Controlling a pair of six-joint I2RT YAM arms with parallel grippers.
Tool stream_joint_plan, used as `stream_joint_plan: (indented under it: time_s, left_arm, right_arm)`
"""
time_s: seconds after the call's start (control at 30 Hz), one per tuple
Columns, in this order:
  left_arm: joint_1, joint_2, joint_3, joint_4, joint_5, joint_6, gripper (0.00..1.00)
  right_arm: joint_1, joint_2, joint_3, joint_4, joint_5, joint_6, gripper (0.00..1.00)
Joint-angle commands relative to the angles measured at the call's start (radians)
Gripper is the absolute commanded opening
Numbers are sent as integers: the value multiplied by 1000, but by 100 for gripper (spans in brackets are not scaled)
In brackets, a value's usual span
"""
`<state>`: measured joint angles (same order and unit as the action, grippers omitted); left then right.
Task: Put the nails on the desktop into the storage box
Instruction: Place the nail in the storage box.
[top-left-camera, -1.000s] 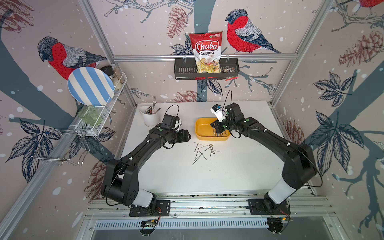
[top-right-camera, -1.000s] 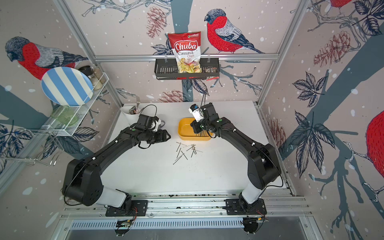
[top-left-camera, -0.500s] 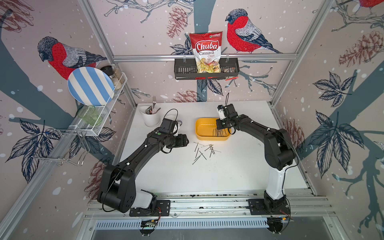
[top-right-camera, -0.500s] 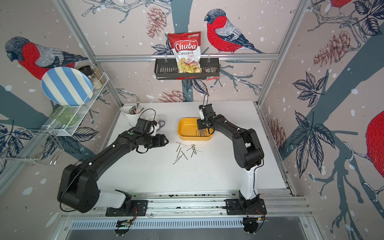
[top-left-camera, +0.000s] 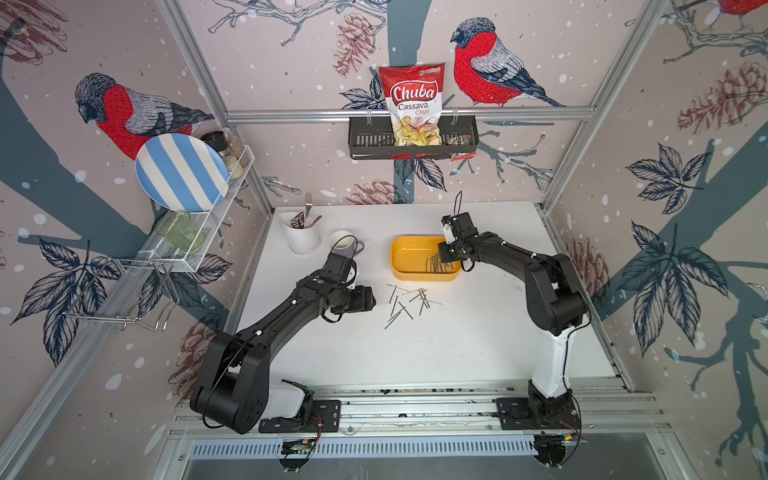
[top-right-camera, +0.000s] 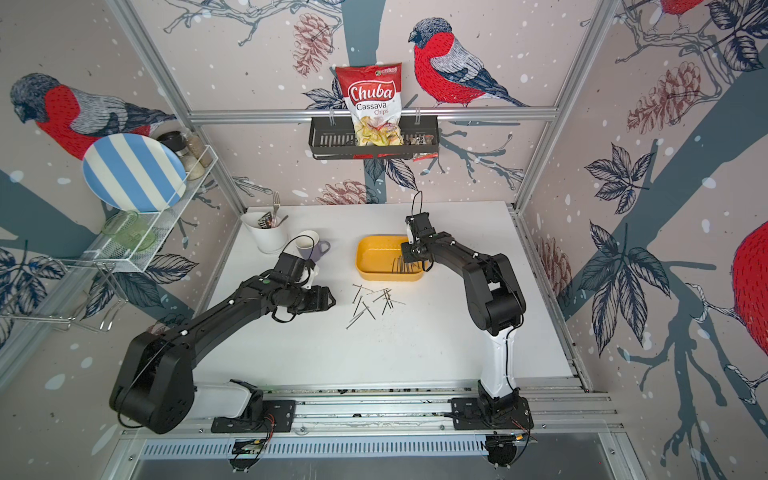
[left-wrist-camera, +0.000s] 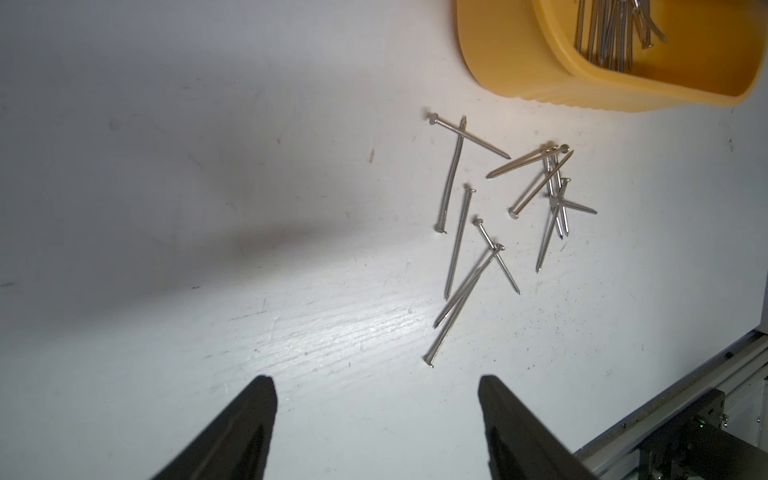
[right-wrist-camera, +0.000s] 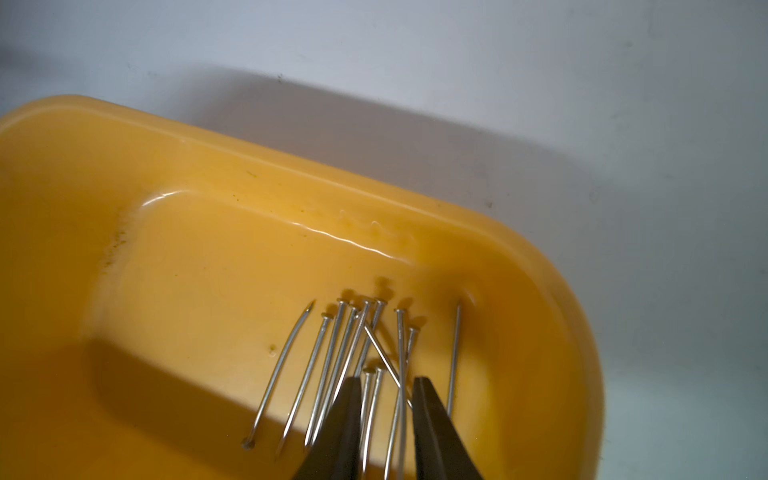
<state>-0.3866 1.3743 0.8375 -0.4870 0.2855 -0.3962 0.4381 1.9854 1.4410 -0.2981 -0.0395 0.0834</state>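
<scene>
The tub (top-left-camera: 409, 254) was yellow, the nails (left-wrist-camera: 458, 243) grey, the table (top-left-camera: 478, 332) plain white — the plate (top-left-camera: 180, 172) wore blue-and-white stripes, the chip bag (top-left-camera: 411, 104) red and white.

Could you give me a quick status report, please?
Left gripper open, beside loose nails on desktop. Right gripper open over storage box, nails inside. Nothing in the way.

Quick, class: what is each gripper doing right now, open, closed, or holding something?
Left gripper: jaws wide open, empty.
Right gripper: jaws slightly open over the nails in the storage box, none seen gripped.
</scene>
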Motion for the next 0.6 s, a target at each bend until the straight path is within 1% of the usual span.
stream_joint_plan:
  time_s: [0.0,0.1,0.2,0.33,0.57]
  left_arm:
    - [-50,31,9,41,-28,-13,78]
    - [-83,71,30,62,-46,-33,78]
    - [-91,121,53,99,-47,-37,76]
    - [-96,200,102,109,-66,-25,73]
    - [-135,354,245,57,-113,31,67]
  right_arm:
    - [1,-64,-15,0,-36,-18,30]
    - [3,-143,-53,11,-77,-17,30]
    - [7,-227,-107,29,-119,-14,32]
    - [19,-323,-164,23,-144,-15,32]
    - [35,-417,-225,22,-145,-7,32]
